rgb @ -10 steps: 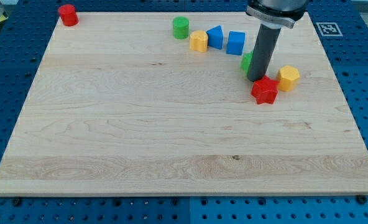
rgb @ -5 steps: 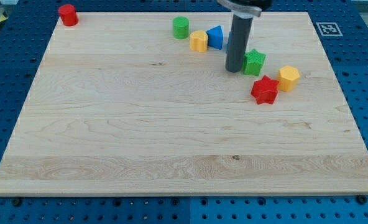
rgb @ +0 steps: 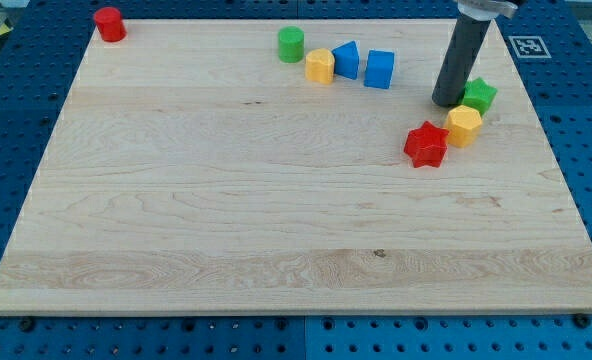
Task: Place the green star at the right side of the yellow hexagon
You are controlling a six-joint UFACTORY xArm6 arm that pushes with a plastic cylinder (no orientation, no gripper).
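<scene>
Green star (rgb: pixel 480 95) sits just to the view's right of my tip (rgb: pixel 446 103), touching it or nearly so. From the tip, the yellow hexagon (rgb: pixel 464 126) is just below and slightly right, and the star looks to be touching the hexagon's upper edge. So the star is above the hexagon, not yet on its right side.

No jaws on this rig: there is nothing to open or close, only a bare rod that pushes.

Handling, as I judge it: the star is a small rigid block, light, and it should slide freely on the wood. There is no way to grab it, so you push on a side face. The star's points make contact unstable, and it'll likely rotate or slip off the rod if you hit a point off-centre. To bring it down the hexagon's right flank, you'd want the tip above the star, pushing toward the view's bottom. The risk is dragging the hexagon along, since the two are so close.

The red star (rgb: pixel 426 144) is below the tip and slightly left, beside the hexagon. The blue cube (rgb: pixel 379 68), blue triangle (rgb: pixel 346 60), yellow block (rgb: pixel 320 66) and green cylinder (rgb: pixel 291 43) run off to the tip's upper left. The red cylinder (rgb: pixel 109 23) is far left, near the corner.

The surface is a pale wooden board (rgb: pixel 226 220), flat, on a blue perforated table (rgb: pixel 586 120). There is limited board to the right of the hexagon before the edge.
</scene>
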